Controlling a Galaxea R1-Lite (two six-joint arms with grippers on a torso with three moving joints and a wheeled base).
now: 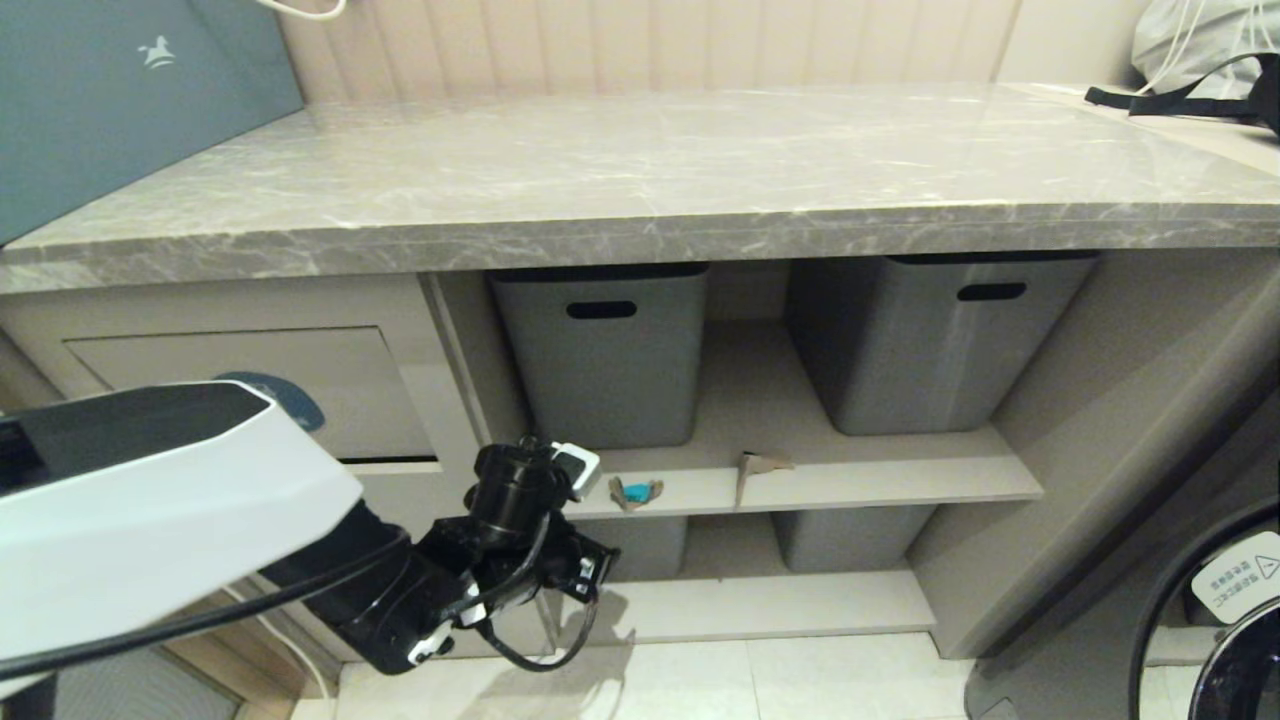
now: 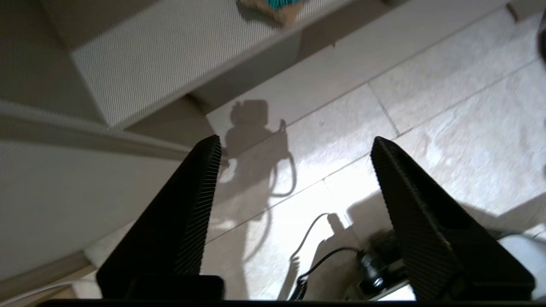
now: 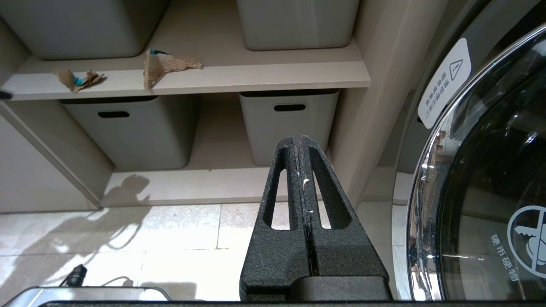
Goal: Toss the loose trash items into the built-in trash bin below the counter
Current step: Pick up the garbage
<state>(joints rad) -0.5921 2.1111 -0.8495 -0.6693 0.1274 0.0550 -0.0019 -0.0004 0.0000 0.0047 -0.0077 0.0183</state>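
Left tool [image 2: 294, 145], ribbed black fingers spread, near crumpled teal-patched paper [image 1: 636, 492].

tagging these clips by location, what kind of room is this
Probably a home laundry or utility nook. A front-loading washer door stands at the right, grey storage tubs sit on shelves under a marble-look counter, and a cabinet flap bears a bin sticker.
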